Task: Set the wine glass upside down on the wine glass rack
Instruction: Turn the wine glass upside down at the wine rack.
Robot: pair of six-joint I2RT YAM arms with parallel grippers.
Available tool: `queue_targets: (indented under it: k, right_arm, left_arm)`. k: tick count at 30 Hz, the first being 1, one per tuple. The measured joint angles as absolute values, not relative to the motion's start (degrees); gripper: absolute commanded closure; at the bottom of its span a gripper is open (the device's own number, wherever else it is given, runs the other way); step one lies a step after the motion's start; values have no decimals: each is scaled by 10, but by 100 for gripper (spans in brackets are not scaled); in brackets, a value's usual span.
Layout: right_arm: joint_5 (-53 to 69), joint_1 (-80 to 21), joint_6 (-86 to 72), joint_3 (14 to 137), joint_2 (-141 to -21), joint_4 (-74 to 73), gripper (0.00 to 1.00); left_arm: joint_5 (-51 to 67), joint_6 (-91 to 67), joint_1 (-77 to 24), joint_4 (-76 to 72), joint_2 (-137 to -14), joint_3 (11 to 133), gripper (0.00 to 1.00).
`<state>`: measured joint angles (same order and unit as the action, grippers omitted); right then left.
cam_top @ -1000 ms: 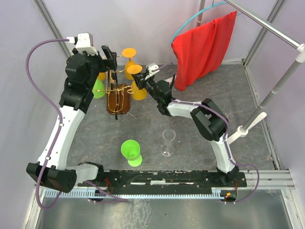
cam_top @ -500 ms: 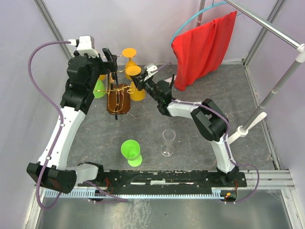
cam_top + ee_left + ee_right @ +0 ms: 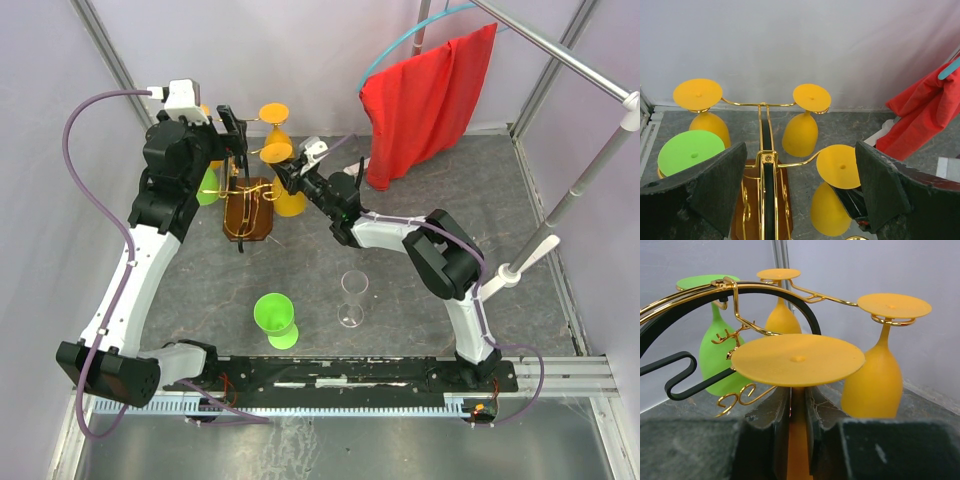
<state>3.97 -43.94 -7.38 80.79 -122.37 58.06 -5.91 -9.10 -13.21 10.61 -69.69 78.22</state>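
Observation:
The wine glass rack (image 3: 247, 205) stands at the back left, with copper wire arms (image 3: 765, 160) on a brown wooden base. An orange wine glass (image 3: 288, 196) hangs upside down, foot (image 3: 798, 360) uppermost, in my right gripper (image 3: 798, 395), which is shut on its stem. It sits at the rack's near right arm, whose curled end (image 3: 735, 401) lies just under the foot's left edge. Whether the stem sits in the wire I cannot tell. My left gripper (image 3: 800, 150) hovers wide open above the rack, holding nothing.
Two orange glasses (image 3: 811, 97) (image 3: 697, 94) and a green one (image 3: 690, 150) hang upside down on the other arms. A green glass (image 3: 274, 318) and a clear glass (image 3: 352, 298) stand on the table in front. A red cloth (image 3: 425, 100) hangs at the back right.
My right gripper has carried the orange glass a little to the left, closer to the rack. The left arm has shifted only slightly above the rack.

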Motion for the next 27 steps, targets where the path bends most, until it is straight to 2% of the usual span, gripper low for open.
queue_targets:
  k: [5,10,16,23,27]
  right_arm:
    - [36,-442,-60,770,-1194,580,70]
    - [32,-446,-46,738,-1176,577,59]
    - [25,-447,-33,713,-1167,567,54]
    - [-10,-447,-20,676,-1132,553,42]
    - [-42,-444,-14,664,-1106,537,39]
  left_arm:
    - [-60,-91,-132,106,-696,779,4]
    - [-60,-91,-132,106,-696,779,3]
    - [-60,-91,-132,106,-696,779,2]
    - [-60,-91,-132,107,-696,780,0]
    - [-59,-91,-132,110,-699,789,0]
